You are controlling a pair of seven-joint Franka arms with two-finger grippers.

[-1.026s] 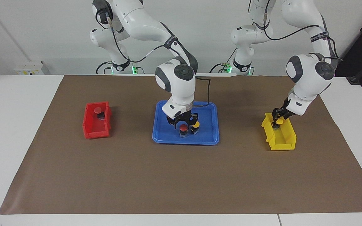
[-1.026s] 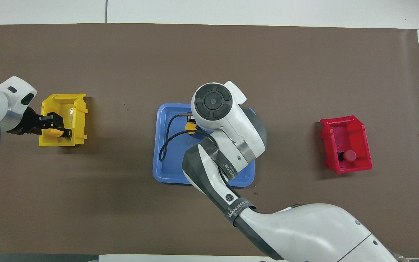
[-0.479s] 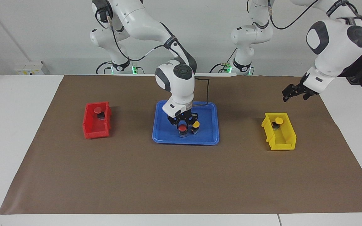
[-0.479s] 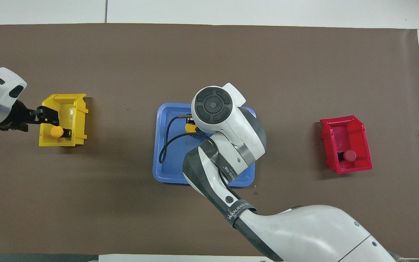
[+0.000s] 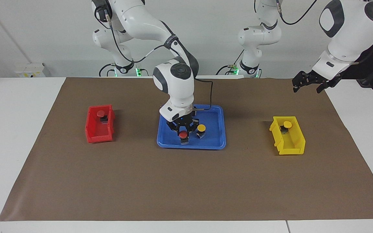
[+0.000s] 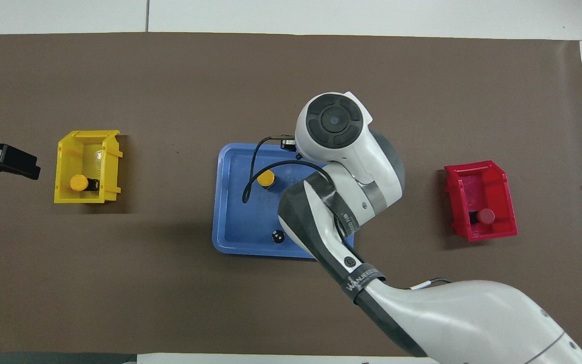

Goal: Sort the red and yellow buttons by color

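My right gripper (image 5: 183, 130) is low over the blue tray (image 5: 217, 144), shut on a red button (image 5: 183, 134); in the overhead view my own arm hides both. A yellow button (image 5: 201, 128) stands in the tray beside it, seen from above too (image 6: 265, 178). A second red button (image 5: 101, 114) sits in the red bin (image 5: 97, 136), also visible from overhead (image 6: 484, 216). A second yellow button (image 5: 287, 124) sits in the yellow bin (image 5: 290, 147), also seen from above (image 6: 78, 182). My left gripper (image 5: 306, 88) is open and empty, raised beside the yellow bin toward the table's edge.
A small black capless cylinder (image 6: 278, 236) stands in the tray (image 6: 230, 222) near its edge closest to the robots. A brown mat (image 5: 186, 187) covers the table. The red bin (image 6: 498, 177) and the yellow bin (image 6: 109, 167) stand at the two ends.
My left gripper let go of the yellow button in the yellow bin, then rose and drew away. My right gripper closed on the red button and shifted it toward the red bin's end.
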